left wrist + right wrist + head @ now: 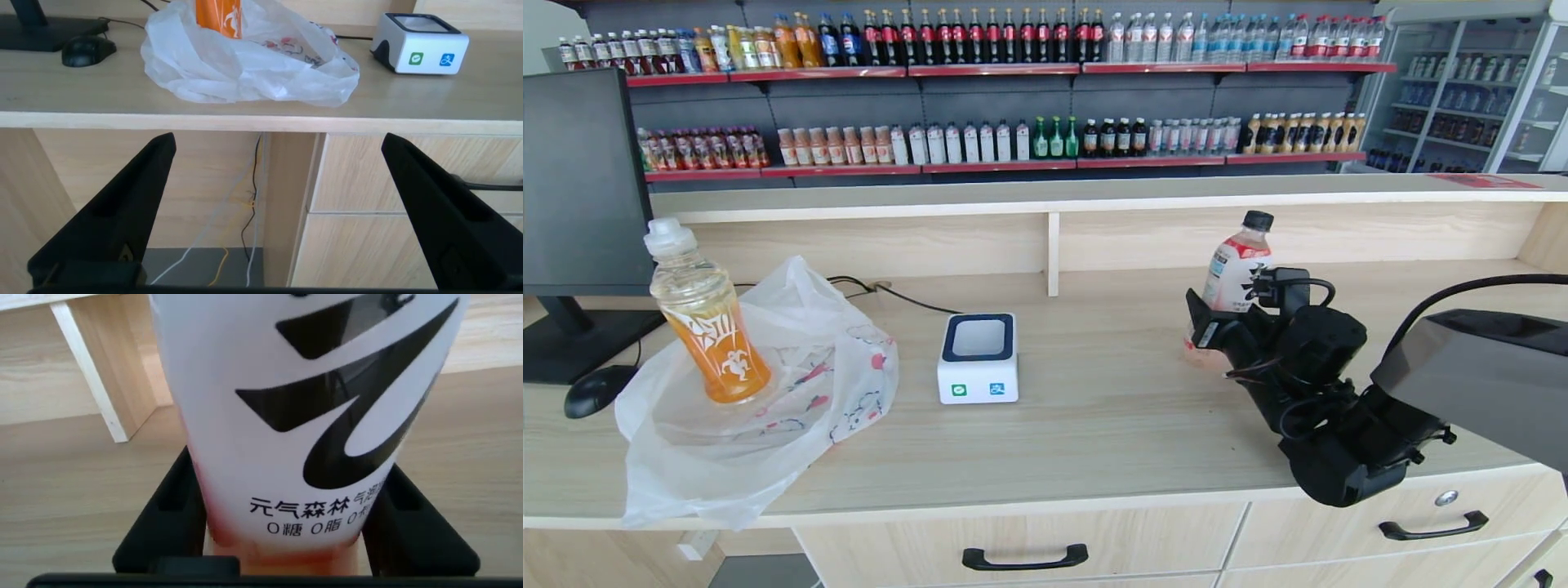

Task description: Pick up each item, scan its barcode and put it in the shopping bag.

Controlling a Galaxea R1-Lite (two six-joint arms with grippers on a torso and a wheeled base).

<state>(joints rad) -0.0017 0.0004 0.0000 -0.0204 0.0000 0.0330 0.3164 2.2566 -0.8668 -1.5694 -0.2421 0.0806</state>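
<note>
Your right gripper (1227,320) was clamped on the pink drink bottle (1237,257), which stood on the counter (1111,425) right of the barcode scanner (978,357). Your left gripper (278,147) hung open in front of the counter edge. You were at pickup, I judge; the next move called for lifting the bottle and facing its barcode to the scanner.
</note>
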